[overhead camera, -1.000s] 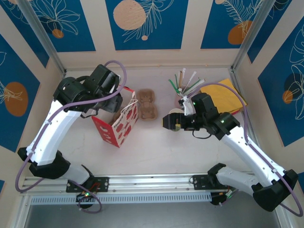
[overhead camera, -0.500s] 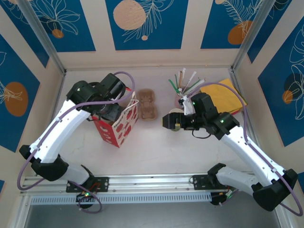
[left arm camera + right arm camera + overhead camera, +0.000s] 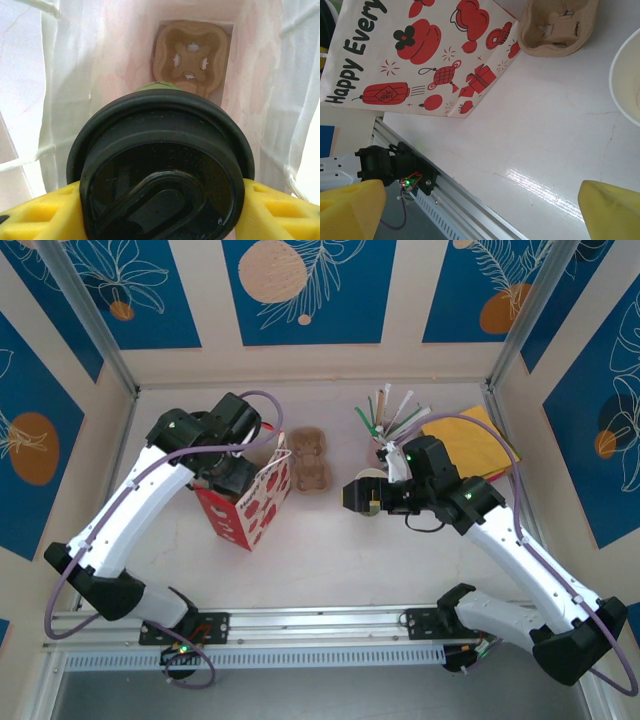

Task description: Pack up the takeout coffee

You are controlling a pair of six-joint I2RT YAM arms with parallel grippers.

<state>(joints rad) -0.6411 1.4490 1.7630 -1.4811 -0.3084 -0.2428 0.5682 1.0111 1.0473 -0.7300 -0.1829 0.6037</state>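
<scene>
my left claw [image 3: 160, 202] clamped on the takeout coffee [image 3: 160, 165], bag [image 3: 90, 75] walls around it, cardboard tray [image 3: 191, 57] beneath, my right claw [image 3: 480, 210] spread wide above the table [image 3: 545, 125]

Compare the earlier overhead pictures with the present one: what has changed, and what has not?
The left gripper, holding the takeout coffee, moved down into the paper bag through its open top. The right gripper, open, the bag and the cup carrier stayed put.
</scene>
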